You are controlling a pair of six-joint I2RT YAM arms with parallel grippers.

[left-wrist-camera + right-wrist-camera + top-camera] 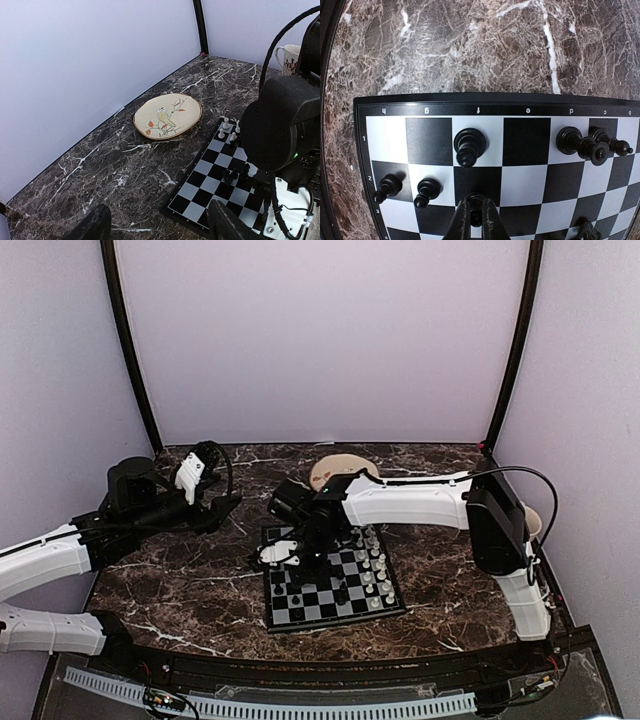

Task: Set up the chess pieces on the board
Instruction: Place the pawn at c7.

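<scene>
The right pincer (476,205) stands over the left side of the board (525,142), its tips pinched on a small black piece (476,216). Other black pieces (470,145) stand close by, and white pieces (372,562) line the right side. The left pincer (160,227) hangs left of the board, fingers apart, holding nothing. The piece looks light, hard and slick, apt to twist or tip. Pinching its slim neck from above and keeping it upright seems best.

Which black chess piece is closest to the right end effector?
The small black piece clamped in the right end effector, just behind the f-file; the others all stand clear of it.
</scene>
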